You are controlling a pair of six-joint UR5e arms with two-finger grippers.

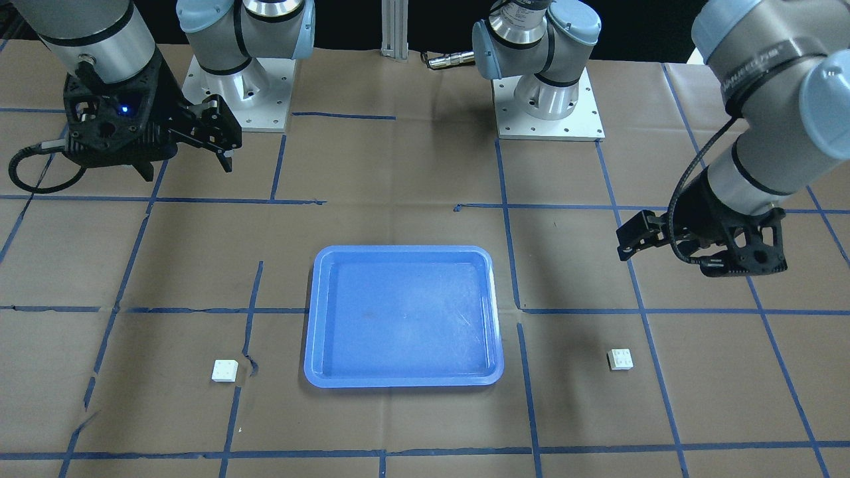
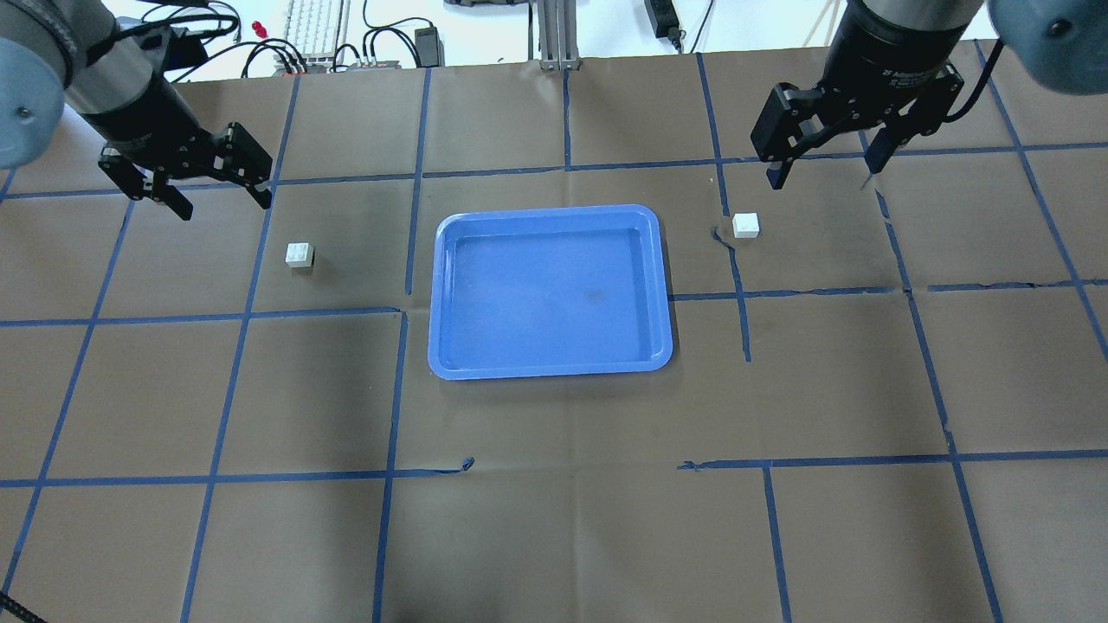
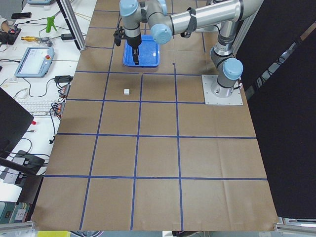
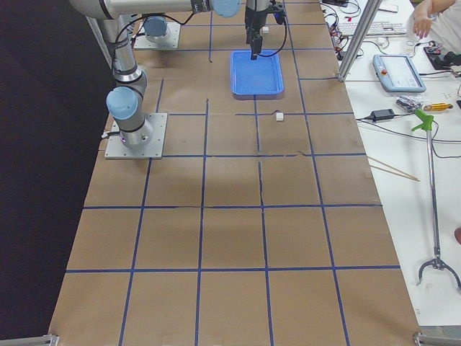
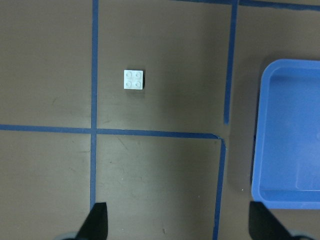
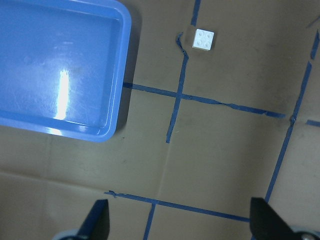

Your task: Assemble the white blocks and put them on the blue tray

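Observation:
The blue tray (image 2: 550, 290) lies empty at mid-table; it also shows in the front view (image 1: 402, 315). One white block (image 2: 299, 254) sits left of the tray, studs up. The other white block (image 2: 745, 225) sits right of it. My left gripper (image 2: 223, 206) is open and empty, hovering above the table on the near side and to the left of the left block (image 5: 134, 79). My right gripper (image 2: 821, 176) is open and empty, above the table on the near side and to the right of the right block (image 6: 203, 40). Neither gripper touches a block.
Brown paper with blue tape gridlines covers the table (image 2: 554, 519). The two arm bases (image 1: 236, 86) (image 1: 548, 99) stand on plates at the robot's edge. A keyboard and cables (image 2: 312, 35) lie beyond the far edge. A torn tape end (image 2: 723, 235) lies by the right block.

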